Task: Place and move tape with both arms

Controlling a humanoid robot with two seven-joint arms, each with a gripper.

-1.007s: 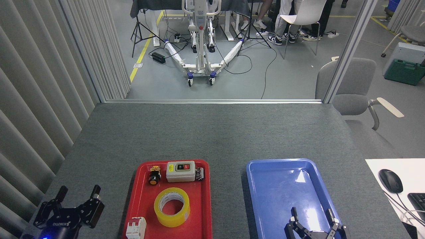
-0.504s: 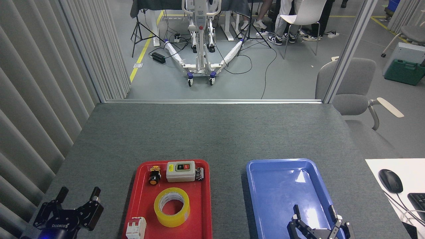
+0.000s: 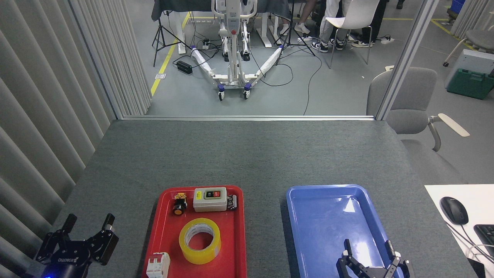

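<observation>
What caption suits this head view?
Yellow tape lies in the red tray; both open hands, left and right, wait nearby.

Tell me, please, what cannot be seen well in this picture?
- White breaker, head view: its near end is cut off by the bottom edge.
- Red tray: near rim cut off likewise.
- Right gripper: body below the frame; only the spread fingers show.
- Switch box lettering: too small to read.
</observation>
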